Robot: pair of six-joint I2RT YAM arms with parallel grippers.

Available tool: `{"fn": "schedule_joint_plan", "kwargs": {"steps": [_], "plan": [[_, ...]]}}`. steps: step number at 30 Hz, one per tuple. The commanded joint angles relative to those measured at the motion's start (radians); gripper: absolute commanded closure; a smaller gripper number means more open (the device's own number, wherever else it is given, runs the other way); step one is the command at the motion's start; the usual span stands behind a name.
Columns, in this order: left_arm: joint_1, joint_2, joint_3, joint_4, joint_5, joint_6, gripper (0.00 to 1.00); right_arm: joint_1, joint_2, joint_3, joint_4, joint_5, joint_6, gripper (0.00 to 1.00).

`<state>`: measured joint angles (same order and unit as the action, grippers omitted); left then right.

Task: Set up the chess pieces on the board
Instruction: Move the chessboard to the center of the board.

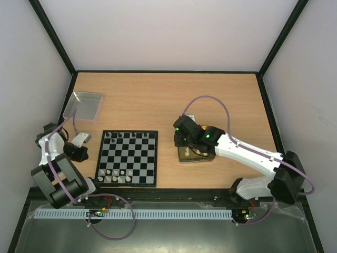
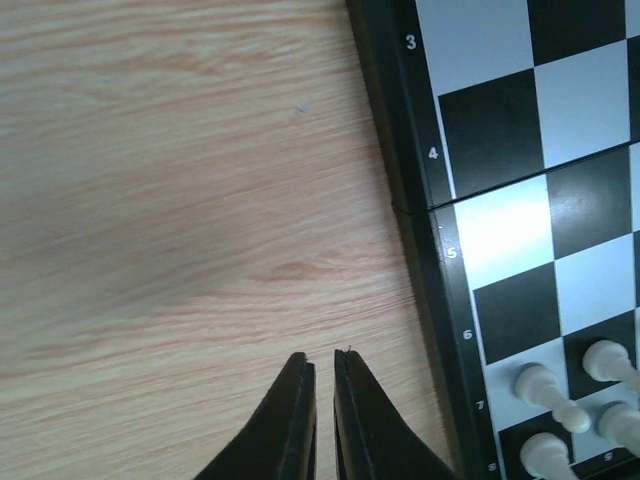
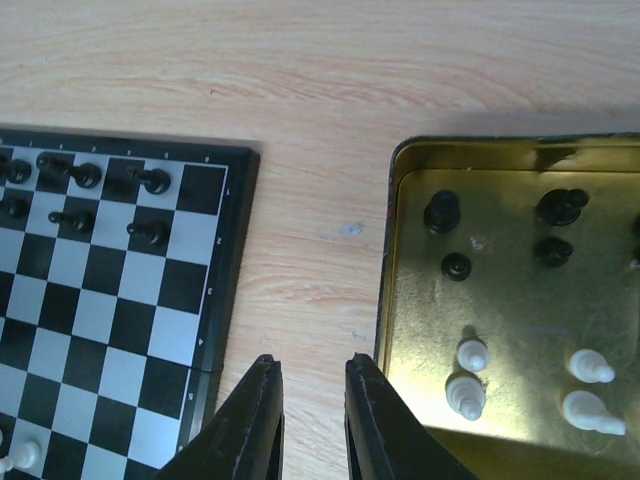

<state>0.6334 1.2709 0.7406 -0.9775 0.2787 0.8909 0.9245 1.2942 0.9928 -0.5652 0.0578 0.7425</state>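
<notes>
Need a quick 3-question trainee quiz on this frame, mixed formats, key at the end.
1. True or false: the gold tray holds both black and white chess pieces.
2. The left gripper hangs over: A) the tray; B) bare table beside the board; C) the board's middle.
3. In the top view, which colour stands on the board's bottom rows?
Key: 1 true; 2 B; 3 white.
</notes>
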Motion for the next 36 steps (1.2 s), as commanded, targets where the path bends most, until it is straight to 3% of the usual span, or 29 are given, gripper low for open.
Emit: {"fn": "schedule_joint_plan", "kwargs": {"steps": [1, 7, 36], "plan": [[-0.026, 0.026, 0.053, -0.01, -0.049, -0.03, 0.91, 0.016, 0.008, 0.017, 0.022, -0.002, 0.02, 0.83], [-0.077, 0.072, 0.08, -0.017, -0.106, -0.057, 0.98, 0.015, 0.001, 0.008, 0.014, 0.0, 0.022, 0.83], [-0.215, 0.18, 0.021, 0.079, -0.199, -0.165, 0.98, 0.016, -0.044, -0.022, 0.018, -0.004, 0.032, 0.84]]}}
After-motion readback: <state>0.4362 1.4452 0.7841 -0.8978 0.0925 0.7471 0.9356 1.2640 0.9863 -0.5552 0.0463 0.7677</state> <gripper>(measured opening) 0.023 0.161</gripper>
